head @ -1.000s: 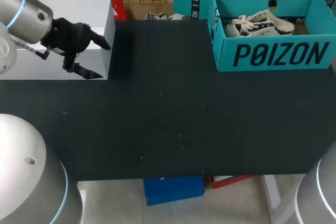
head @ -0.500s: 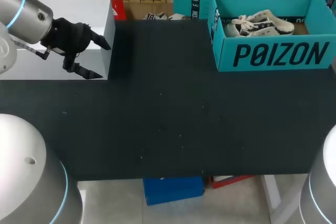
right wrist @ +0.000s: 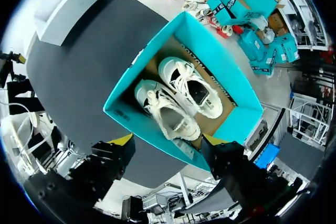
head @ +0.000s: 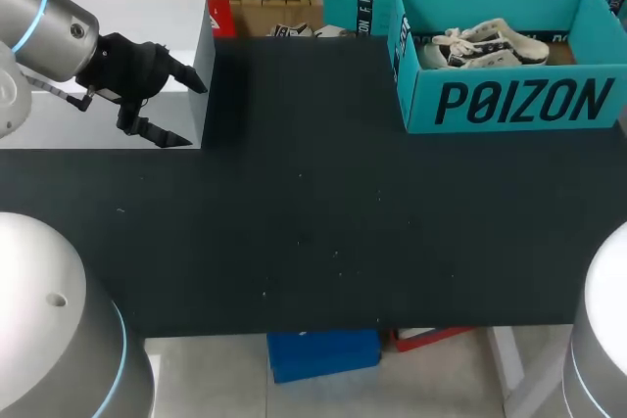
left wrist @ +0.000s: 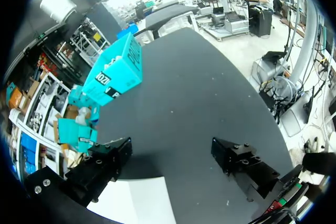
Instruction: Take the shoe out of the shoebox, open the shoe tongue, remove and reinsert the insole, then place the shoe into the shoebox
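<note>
1. the teal shoebox (head: 509, 105) stands open at about 2 o'clock on the black table (head: 313, 222), close to the far edge, with its printed long wall facing the robot.
2. two white lace-up shoes (head: 487, 46) lie inside the shoebox. they are side by side and touching, soles down on the brown cardboard floor. the right wrist view shows their dark insides and loose white laces from above, both toes pointing the same way.
3. the left gripper (head: 196, 115) hangs at about 10 o'clock on the table, over the near corner of a white block (head: 147, 17). its two black fingers are spread wide apart with nothing between them.
4. in the left wrist view the white block lies just under the left gripper and bare table stretches ahead. the shoebox is well apart from this gripper, at about its 11 o'clock.
5. the right gripper (right wrist: 167, 140) is above the shoebox, looking straight down into it. its yellow-tipped fingers are apart and hold nothing, and the shoes lie ahead of them at its 12 o'clock. whether either finger touches the box wall cannot be told.
6. the left arm (head: 39, 22) comes in at 10 o'clock in the head view. a grey shell of the right arm (head: 602, 340) shows at 5 o'clock.
7. the two grippers are well apart, at opposite ends of the table's far half.
</note>
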Tool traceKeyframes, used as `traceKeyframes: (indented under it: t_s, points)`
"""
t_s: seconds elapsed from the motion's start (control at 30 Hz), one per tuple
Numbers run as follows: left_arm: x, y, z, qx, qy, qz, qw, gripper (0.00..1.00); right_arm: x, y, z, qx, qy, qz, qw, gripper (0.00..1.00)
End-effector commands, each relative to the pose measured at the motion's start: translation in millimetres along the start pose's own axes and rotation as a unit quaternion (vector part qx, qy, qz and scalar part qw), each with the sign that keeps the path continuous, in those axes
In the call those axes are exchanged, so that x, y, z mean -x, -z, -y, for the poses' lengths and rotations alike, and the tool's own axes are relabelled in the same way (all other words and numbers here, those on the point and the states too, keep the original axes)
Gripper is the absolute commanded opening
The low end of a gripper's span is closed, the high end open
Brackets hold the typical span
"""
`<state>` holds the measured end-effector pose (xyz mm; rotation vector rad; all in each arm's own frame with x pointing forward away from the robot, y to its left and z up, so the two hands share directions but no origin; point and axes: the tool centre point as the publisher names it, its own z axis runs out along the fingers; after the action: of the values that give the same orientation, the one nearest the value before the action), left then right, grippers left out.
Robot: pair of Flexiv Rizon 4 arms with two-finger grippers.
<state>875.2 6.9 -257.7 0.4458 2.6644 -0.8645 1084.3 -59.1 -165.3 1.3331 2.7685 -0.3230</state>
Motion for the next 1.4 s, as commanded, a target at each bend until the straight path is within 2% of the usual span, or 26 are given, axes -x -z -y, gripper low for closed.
traceKeyframes:
  t_s: [0.03,0.13,0.33,0.47,0.53,0.63,0.9,1.17,1.4]
  points:
    - [-1.2,-0.6,-0.6,0.000,-0.001,0.003,1.000,1.00,-26.3,-1.9,10.5,0.010,-0.040,-0.002,0.999,0.82]
    - [-1.2,-0.6,-0.6,0.000,-0.001,0.003,1.000,1.00,-37.1,-1.6,19.5,0.017,-0.078,-0.014,0.997,0.86]
    - [-1.2,-0.6,-0.6,0.000,-0.001,0.003,1.000,1.00,-54.4,-0.9,39.9,0.031,-0.128,-0.026,0.991,0.85]
    - [-1.2,-0.6,-0.6,0.000,-0.001,0.003,1.000,1.00,-69.9,-0.6,48.0,0.046,-0.146,-0.030,0.988,0.92]
    - [-1.2,-0.6,-0.6,0.000,-0.001,0.003,1.000,1.00,-78.7,-0.9,51.3,0.053,-0.151,-0.030,0.987,1.00]
    - [-1.2,-0.6,-0.6,0.000,-0.001,0.003,1.000,1.00,-91.3,-7.2,52.9,0.056,-0.150,-0.029,0.987,1.00]
    - [-1.2,-0.6,-0.6,0.000,-0.001,0.003,1.000,1.00,-124.7,-19.7,56.0,0.073,-0.099,0.005,0.992,1.00]
    - [-1.2,-0.6,-0.6,0.000,-0.001,0.003,1.000,1.00,-149.9,-32.0,69.8,0.095,-0.038,0.004,0.995,1.00]
    - [-1.2,-0.6,-0.6,0.000,-0.001,0.003,1.000,1.00,-166.8,-48.1,80.4,0.068,-0.017,-0.012,0.997,1.00]
